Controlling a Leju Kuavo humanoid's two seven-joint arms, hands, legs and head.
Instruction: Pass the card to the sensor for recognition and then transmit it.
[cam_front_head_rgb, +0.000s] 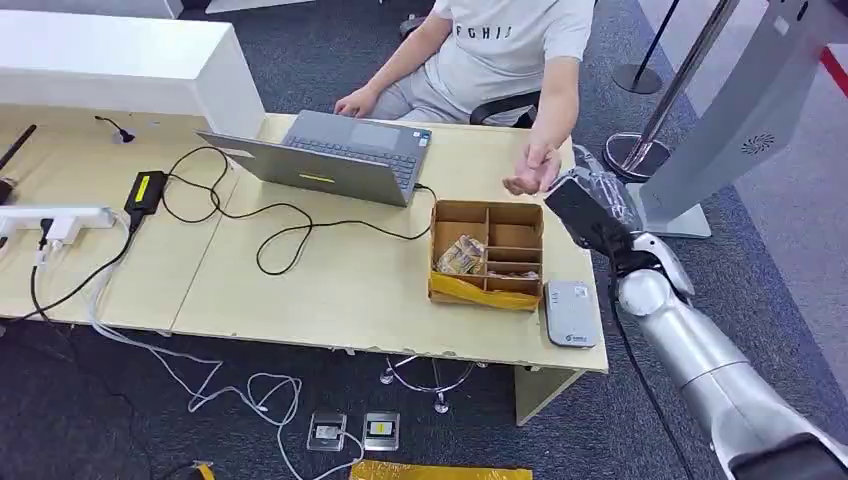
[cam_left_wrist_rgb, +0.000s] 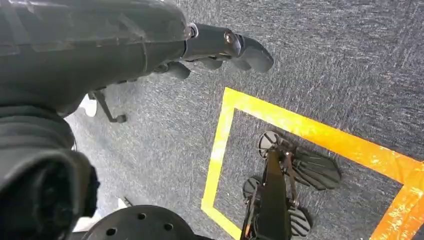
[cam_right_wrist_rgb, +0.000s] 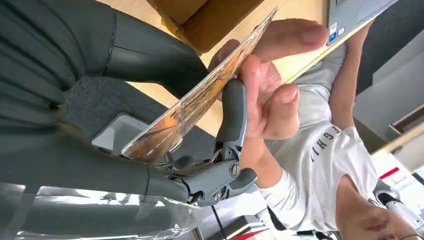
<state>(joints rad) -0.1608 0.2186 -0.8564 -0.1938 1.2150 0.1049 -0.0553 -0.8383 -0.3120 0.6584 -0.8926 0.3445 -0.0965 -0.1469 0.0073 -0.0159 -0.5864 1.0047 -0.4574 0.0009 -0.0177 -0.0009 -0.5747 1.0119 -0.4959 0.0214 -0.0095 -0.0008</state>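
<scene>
My right hand (cam_front_head_rgb: 590, 208), wrapped in clear film, is raised past the table's right end and pinches a glossy orange-brown card (cam_right_wrist_rgb: 200, 95) between thumb and a finger (cam_right_wrist_rgb: 234, 112). A seated person's hand (cam_front_head_rgb: 533, 172) meets it; in the right wrist view that hand (cam_right_wrist_rgb: 272, 70) has its fingers on the card's far end. The grey card sensor (cam_front_head_rgb: 570, 313) lies flat at the table's front right corner, below my right hand. My left hand (cam_left_wrist_rgb: 100, 45) hangs over the carpet and holds nothing.
A partitioned cardboard box (cam_front_head_rgb: 487, 252) holding packets stands just left of the sensor. An open laptop (cam_front_head_rgb: 330, 155) with its cables and a power strip (cam_front_head_rgb: 55, 218) take up the table's middle and left. A grey kiosk (cam_front_head_rgb: 735, 120) and stanchion posts stand at right.
</scene>
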